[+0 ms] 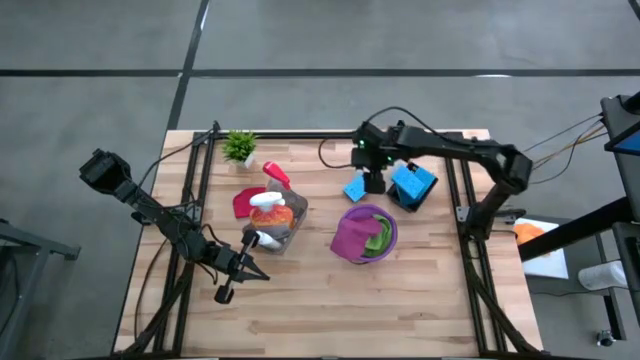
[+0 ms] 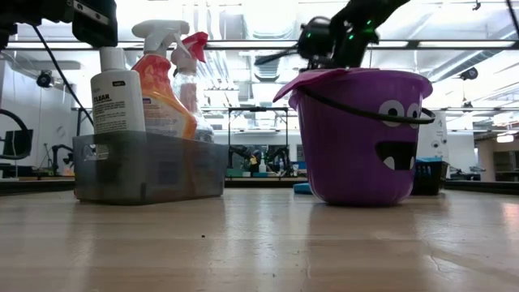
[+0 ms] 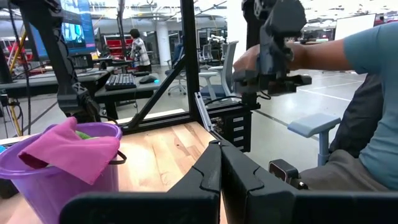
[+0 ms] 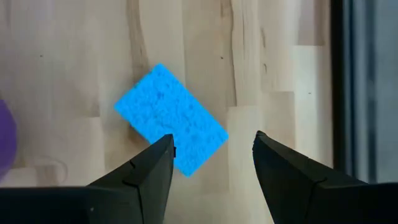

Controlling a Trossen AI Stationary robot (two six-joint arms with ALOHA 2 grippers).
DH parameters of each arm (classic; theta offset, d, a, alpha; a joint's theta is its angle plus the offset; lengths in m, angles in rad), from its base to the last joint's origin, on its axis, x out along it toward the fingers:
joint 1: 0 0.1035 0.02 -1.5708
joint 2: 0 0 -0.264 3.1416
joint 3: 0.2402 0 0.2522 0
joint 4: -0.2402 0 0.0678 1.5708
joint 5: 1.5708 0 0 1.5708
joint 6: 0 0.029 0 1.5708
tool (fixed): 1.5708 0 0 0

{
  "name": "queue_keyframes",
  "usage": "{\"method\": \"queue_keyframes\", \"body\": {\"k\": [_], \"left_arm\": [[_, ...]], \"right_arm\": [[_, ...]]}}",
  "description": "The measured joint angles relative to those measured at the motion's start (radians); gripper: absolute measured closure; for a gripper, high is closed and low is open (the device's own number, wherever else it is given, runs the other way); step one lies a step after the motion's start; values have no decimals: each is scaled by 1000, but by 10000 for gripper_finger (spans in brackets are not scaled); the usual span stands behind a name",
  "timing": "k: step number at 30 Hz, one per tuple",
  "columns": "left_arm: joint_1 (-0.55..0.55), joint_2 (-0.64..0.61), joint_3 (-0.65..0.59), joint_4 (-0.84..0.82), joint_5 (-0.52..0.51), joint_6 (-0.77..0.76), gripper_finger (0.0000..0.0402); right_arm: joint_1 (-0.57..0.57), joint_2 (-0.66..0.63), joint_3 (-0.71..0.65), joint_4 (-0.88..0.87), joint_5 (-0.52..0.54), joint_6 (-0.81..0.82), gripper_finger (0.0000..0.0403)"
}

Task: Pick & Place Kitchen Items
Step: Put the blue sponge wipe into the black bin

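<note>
A: How far along does the sorting look?

B: Partway, I'd judge. The clear grey plastic bin (image 1: 275, 232) already holds the orange spray bottle with a white trigger (image 1: 271, 209) and two smaller bottles, and the purple plastic bucket with a cartoon face (image 2: 357, 138) has a magenta cloth (image 1: 351, 238) draped over its rim with a green cloth (image 1: 378, 236) inside.

A: What's left?

B: A small blue rectangular sponge (image 4: 170, 119) lies flat on the table (image 1: 400, 300), just beside the bucket. More blue sponges sit in a dark holder (image 1: 413, 184) near it, and a red cloth (image 1: 243, 203) lies by the bin.

A: And the arms?

B: The right end effector (image 4: 211, 158) hovers directly over the loose sponge, fingers spread and pinching nothing. The left end effector (image 3: 219, 167) waits near the front left of the table, fingers pressed together, empty.

A: The surroundings?

B: A pale butcher-block wooden table in a black frame, with a small green potted plant (image 1: 239, 147) at the back. Beyond are desks, monitors and a seated person (image 3: 367, 106).
</note>
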Motion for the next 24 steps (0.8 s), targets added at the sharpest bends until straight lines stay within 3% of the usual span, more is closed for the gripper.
{"method": "queue_keyframes", "body": {"k": [8, 16, 24], "left_arm": [[0, 0, 0, 0, 0, 0, 401], [0, 0, 0, 0, 0, 0, 401], [-1, 0, 0, -3, 1, 1, 401]], "right_arm": [[-64, 173, 111, -61, -143, -67, 190], [-71, 315, 177, -94, -148, -128, 190], [-71, 374, 205, -102, -148, -209, 190]]}}
